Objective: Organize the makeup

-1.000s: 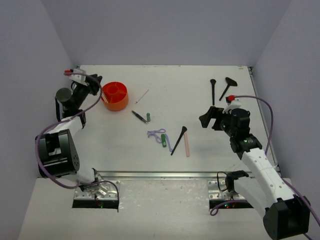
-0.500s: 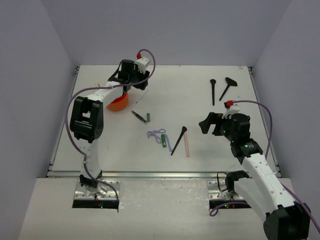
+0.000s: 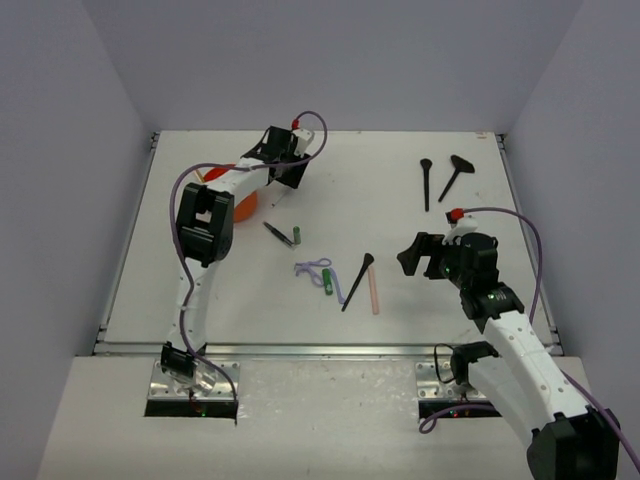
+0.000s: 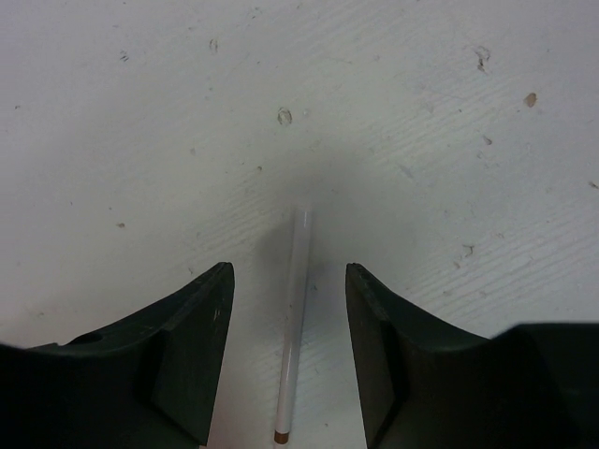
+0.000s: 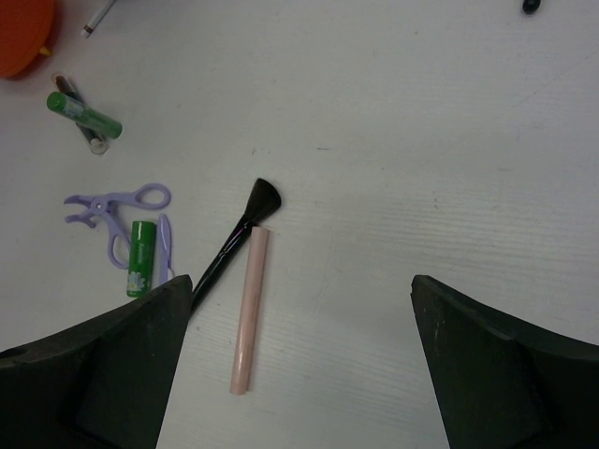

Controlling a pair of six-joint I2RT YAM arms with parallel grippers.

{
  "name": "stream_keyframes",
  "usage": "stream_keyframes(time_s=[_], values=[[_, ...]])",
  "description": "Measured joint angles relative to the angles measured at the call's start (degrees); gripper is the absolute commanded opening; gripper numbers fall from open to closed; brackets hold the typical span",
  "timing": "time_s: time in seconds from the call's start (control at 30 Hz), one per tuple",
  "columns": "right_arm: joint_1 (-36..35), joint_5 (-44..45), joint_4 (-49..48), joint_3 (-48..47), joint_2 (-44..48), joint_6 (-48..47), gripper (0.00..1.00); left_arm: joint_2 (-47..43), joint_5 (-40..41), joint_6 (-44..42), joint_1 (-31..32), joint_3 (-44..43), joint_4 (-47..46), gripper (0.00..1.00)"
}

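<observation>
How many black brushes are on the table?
3. A slim brush and a wide-headed brush lie far right; a third brush lies mid-table by the pink stick. The half-covered tub may hide more.

Tub orange. Stick pink. Tube green. Looped tool lilac. Brush black. Thin stick white, brown tip. Table white, speckled.

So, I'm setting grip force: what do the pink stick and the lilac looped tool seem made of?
The pink stick: probably matte plastic; even pale colour, no glint, straight rigid shape. The lilac looped tool: likely moulded plastic, smooth; one uniform colour through thin loops and arms.
</observation>
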State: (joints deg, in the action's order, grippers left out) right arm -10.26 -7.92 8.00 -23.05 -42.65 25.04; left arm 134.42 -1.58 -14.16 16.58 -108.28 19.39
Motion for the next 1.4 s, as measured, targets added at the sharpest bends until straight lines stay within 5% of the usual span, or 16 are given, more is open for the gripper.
stream_keyframes(time_s=[0.2, 0.37, 0.83, 1.17, 1.4], values=[[0.0, -0.03, -0.08, 0.0, -0.35, -0.02, 0.99, 2.6, 1.19, 1.44, -0.03, -0.96, 2.51, 0.42], [0.0, -0.07, -0.13, 0.01, -0.92, -0.01, 0.99, 2.68, 0.52, 2.09, -0.04, -1.1, 3.05, 0.01], [0.0, 0.97, 1.52, 0.09, 2.44, -0.02, 0.99, -0.94, -8.05, 7.77, -0.79, 3.99, 0.37, 0.0], [0.0, 1.51, 4.32, 0.09, 8.36, 0.97, 0.99, -29.06, -19.72, 18.47, -6.63, 16.9, -18.92, 0.0], [-0.02, 0.32, 4.59, 0.09, 9.01, 2.93, 0.99, -53.17, -27.2, 31.9, -25.65, 45.0, -56.55, 0.0]])
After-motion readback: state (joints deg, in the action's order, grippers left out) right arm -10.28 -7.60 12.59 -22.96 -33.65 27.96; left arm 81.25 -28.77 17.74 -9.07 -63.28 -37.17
